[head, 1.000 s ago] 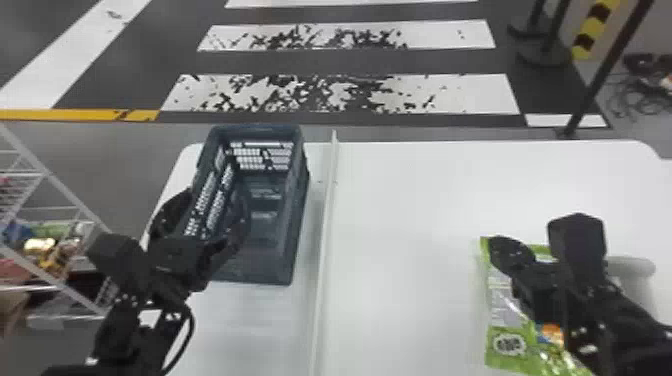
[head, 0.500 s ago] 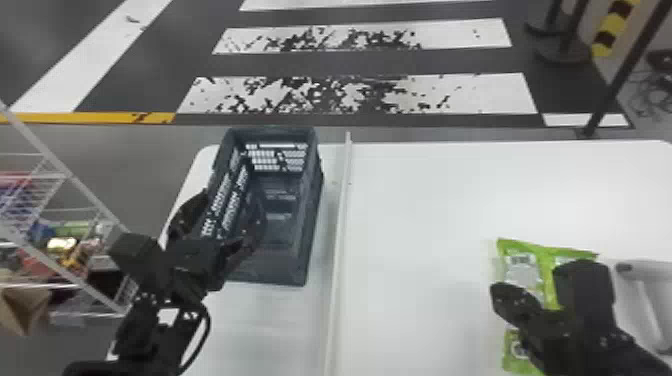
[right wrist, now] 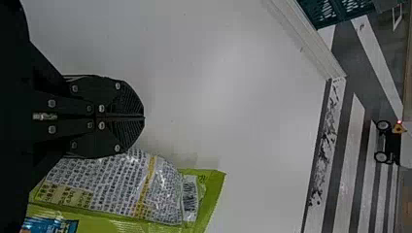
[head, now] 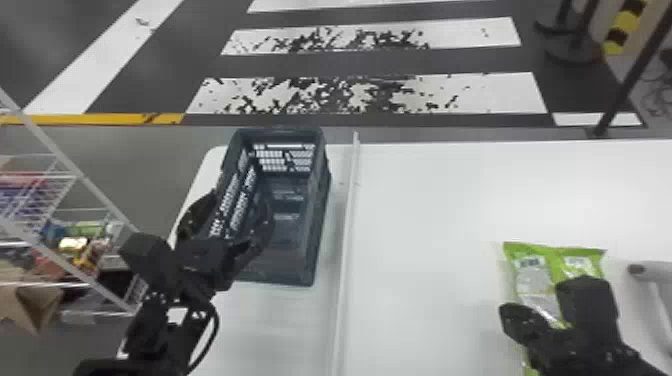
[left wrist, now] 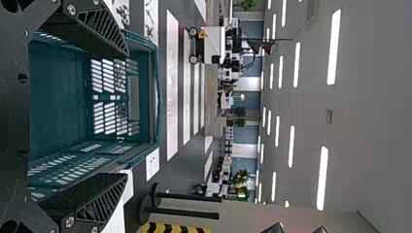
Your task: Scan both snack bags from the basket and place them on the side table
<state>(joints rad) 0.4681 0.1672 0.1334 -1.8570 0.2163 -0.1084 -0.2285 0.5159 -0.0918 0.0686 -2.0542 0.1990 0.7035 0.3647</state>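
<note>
My left gripper (head: 240, 200) stands open over the near left part of the dark basket (head: 320, 215); in the left wrist view the left gripper (left wrist: 127, 114) has its two fingers wide apart, the basket (left wrist: 58, 104) between and beyond them. No bag can be made out inside it. Green snack packaging (head: 534, 281) lies flat on the white table at the right; whether it is one bag or two I cannot tell. Just left of its near part is my right gripper (head: 516, 320). In the right wrist view the right gripper (right wrist: 144, 117) is shut with nothing gripped, beside the printed packaging (right wrist: 160, 191).
A raised white strip (head: 347, 240) runs along the table (head: 430, 215) between basket and packaging. Right of the packaging rests a grey-white handled device (head: 650, 277). A wire rack with goods (head: 80, 240) stands left of the table. Posts stand beyond the far right edge.
The head view has turned slightly left. My right gripper has drawn back toward the robot and leftward, uncovering more of the packaging's far end. My left gripper holds its place at the basket.
</note>
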